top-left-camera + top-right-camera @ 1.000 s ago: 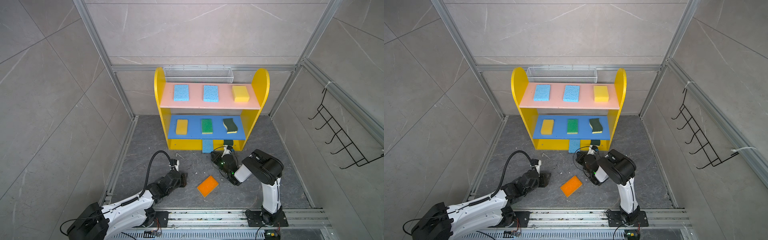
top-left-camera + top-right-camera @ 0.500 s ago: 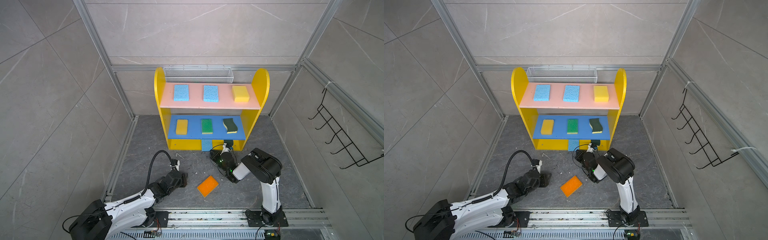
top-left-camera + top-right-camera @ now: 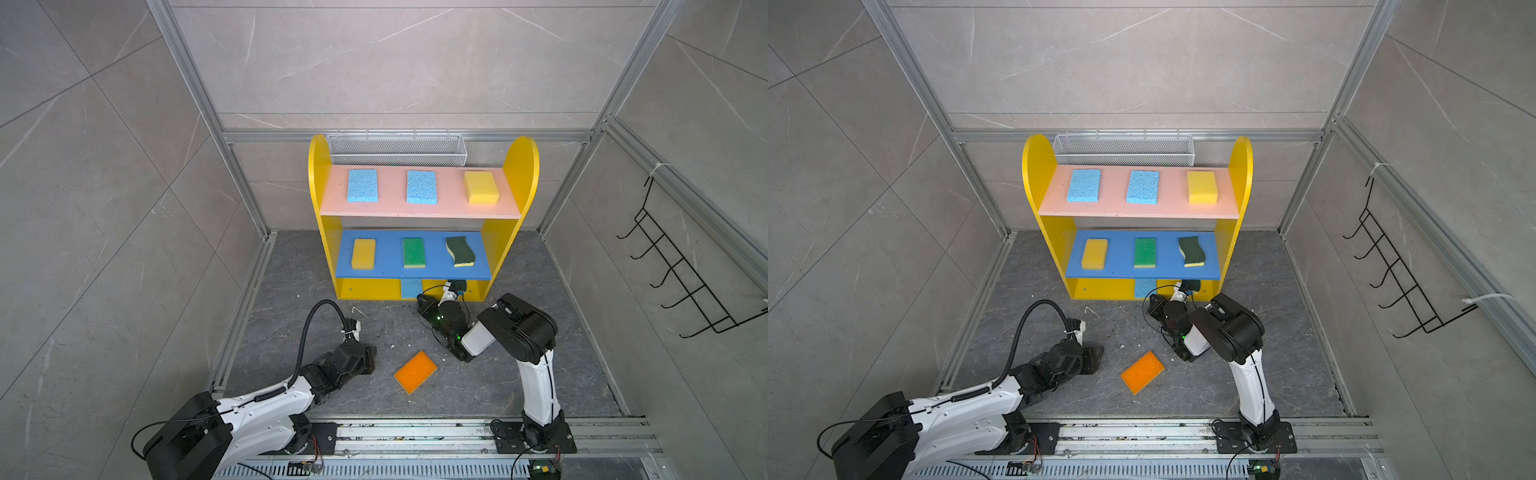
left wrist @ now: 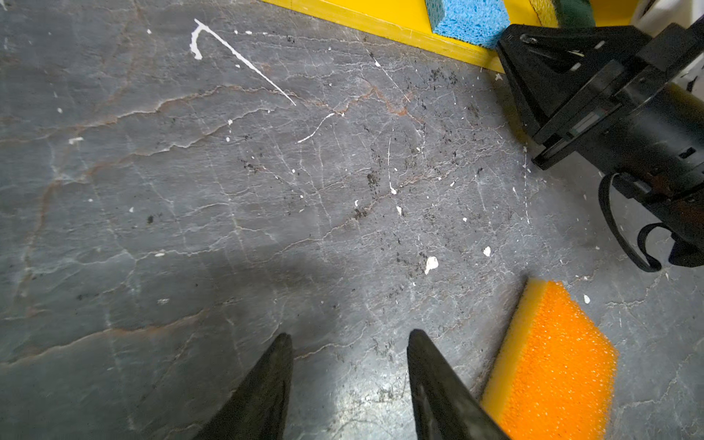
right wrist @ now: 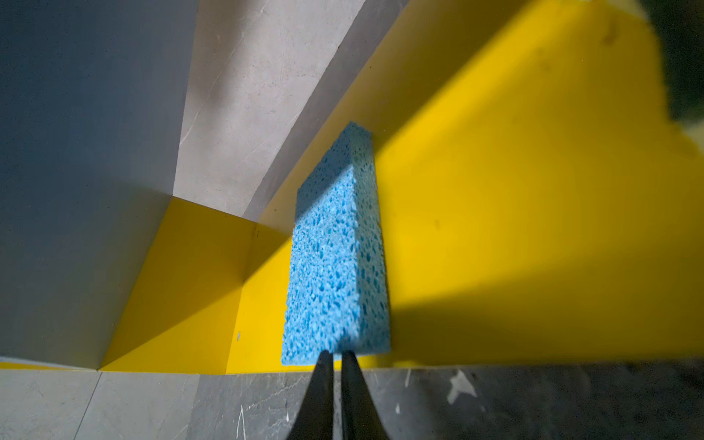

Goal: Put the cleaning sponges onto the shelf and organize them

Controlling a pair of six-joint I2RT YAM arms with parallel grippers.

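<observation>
The shelf (image 3: 525, 166) (image 3: 1034, 166) holds two light blue sponges (image 3: 362, 185) (image 3: 421, 187) and a yellow one (image 3: 481, 187) on its pink board. Yellow (image 3: 363, 253), green (image 3: 413, 252) and dark-green wavy (image 3: 460, 250) sponges lie on the blue board. Another light blue sponge (image 5: 337, 259) (image 3: 411, 288) lies on the yellow base, with a dark-green one (image 4: 571, 11) beside it. My right gripper (image 5: 336, 356) (image 3: 420, 298) is shut and empty, its tips at that blue sponge's near edge. An orange sponge (image 3: 415, 371) (image 4: 552, 362) lies on the floor. My left gripper (image 4: 350, 339) (image 3: 370, 359) is open just beside it.
A white mesh basket (image 3: 397, 148) hangs behind the shelf top. A black wire hook rack (image 3: 681, 274) is on the right wall. White crumbs and scratches mark the grey stone floor (image 3: 540, 374). A metal rail (image 3: 415, 432) runs along the front.
My right arm has edged slightly toward the shelf base. The left gripper and the orange sponge have stayed where they were.
</observation>
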